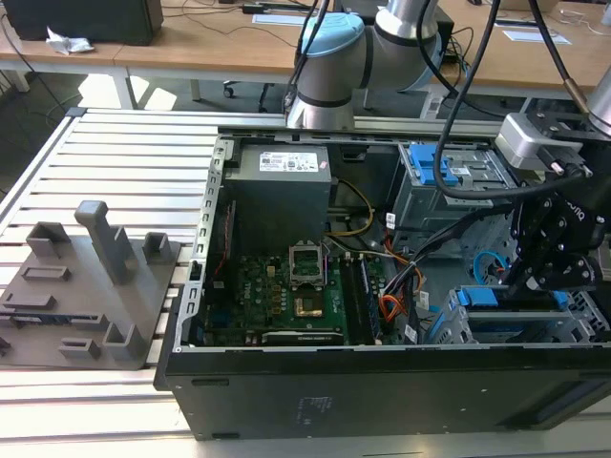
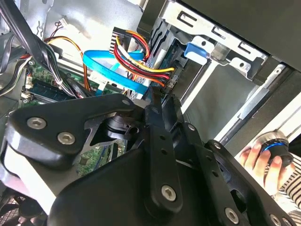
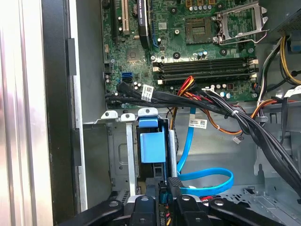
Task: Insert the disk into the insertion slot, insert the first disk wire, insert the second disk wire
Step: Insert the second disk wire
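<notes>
The gripper point(image 1: 542, 272) hangs low inside the open computer case point(image 1: 286, 391), over the insertion slot point(image 1: 573, 329) at the exterior view's right. The disk point(image 3: 153, 146) sits in that cage, blue carrier showing. The fingers point(image 3: 162, 190) seem empty, though I cannot tell for sure.

A slatted metal table point(image 1: 115, 143) carries the open computer case point(image 1: 382, 391) and a grey fixture point(image 1: 91, 286).

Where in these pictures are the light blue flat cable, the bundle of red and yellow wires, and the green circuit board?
Light blue flat cable point(image 3: 207, 176), first wrist view, on its looped stretch.
Red and yellow wires point(image 2: 141, 61), second wrist view, mid-bundle.
Green circuit board point(image 1: 277, 286), exterior view, on its middle.
</notes>
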`<state>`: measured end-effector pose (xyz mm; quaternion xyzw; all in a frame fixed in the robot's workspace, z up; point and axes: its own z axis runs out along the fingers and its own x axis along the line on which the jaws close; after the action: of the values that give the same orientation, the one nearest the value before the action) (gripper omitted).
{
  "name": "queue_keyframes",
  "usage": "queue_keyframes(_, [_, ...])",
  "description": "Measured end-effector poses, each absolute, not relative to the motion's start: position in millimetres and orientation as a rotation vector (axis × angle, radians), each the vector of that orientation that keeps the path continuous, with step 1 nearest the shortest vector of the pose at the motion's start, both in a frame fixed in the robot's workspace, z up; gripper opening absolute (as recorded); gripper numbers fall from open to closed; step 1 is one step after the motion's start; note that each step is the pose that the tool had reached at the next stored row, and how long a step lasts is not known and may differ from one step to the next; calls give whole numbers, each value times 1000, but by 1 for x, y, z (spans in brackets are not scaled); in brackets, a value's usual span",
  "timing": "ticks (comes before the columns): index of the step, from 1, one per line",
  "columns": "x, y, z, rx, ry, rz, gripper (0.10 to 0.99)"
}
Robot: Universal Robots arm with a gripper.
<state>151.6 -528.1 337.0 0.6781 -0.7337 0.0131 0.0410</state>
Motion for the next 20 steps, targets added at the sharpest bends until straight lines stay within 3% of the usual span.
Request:
queue_keyframes(13, [152, -528, 363, 2076, -2247, 40, 235])
queue_keyframes(14, [152, -528, 365, 2076, -2247, 40, 224])
queue_keyframes(16, [152, -527, 368, 2076, -2247, 40, 106])
queue_keyframes(20, [152, -527, 376, 2076, -2247, 40, 106])
